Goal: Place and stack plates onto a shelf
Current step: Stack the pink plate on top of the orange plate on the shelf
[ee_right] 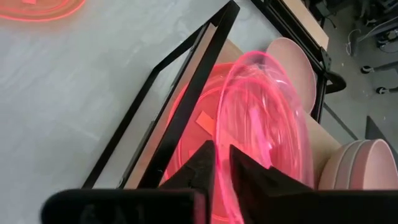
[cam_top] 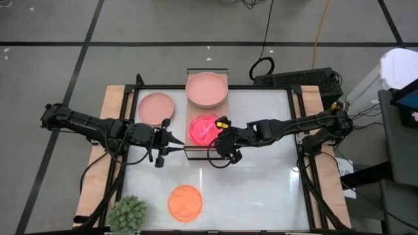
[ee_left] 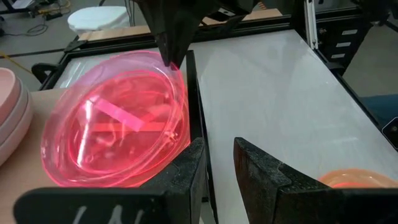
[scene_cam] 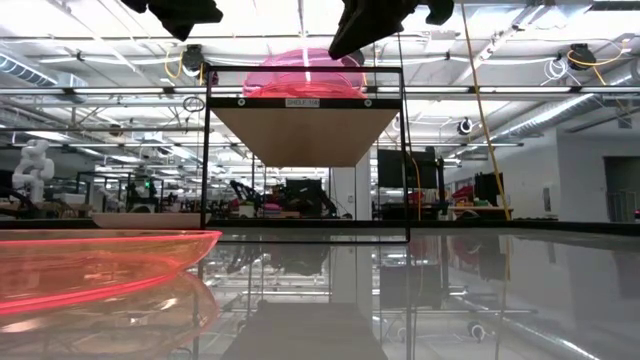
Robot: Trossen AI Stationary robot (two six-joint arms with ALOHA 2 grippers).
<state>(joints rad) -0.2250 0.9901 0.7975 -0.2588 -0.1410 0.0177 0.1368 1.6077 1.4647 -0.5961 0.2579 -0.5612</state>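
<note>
The shelf (cam_top: 194, 112) stands at the table's far middle. On its far end rests a stack of dusty pink plates (cam_top: 206, 89). On its near end lies a hot pink plate (ee_right: 193, 134), and a second hot pink plate (ee_right: 273, 118) leans tilted on it. My right gripper (ee_right: 222, 149) is shut on that tilted plate. My left gripper (cam_top: 175, 139) hovers open just left of the shelf, with nothing between its fingers (ee_left: 193, 165). One dusty pink plate (cam_top: 156, 108) lies on the table left of the shelf. An orange plate (cam_top: 185, 201) lies near the front edge. My right gripper pinches the rim (ee_right: 227, 127) of the tilted hot pink plate between its two fingers, on the plate's right side. The fingers slant down from the table's right. The held side is raised, and the opposite side rests on the hot pink plate below.
A spiky green plant ball (cam_top: 127, 214) sits at the front left corner. Wooden side boards (cam_top: 111, 124) run along both sides of the table. In the low view the orange plate (scene_cam: 100, 262) lies close to the camera. Bare tabletop lies right of the shelf.
</note>
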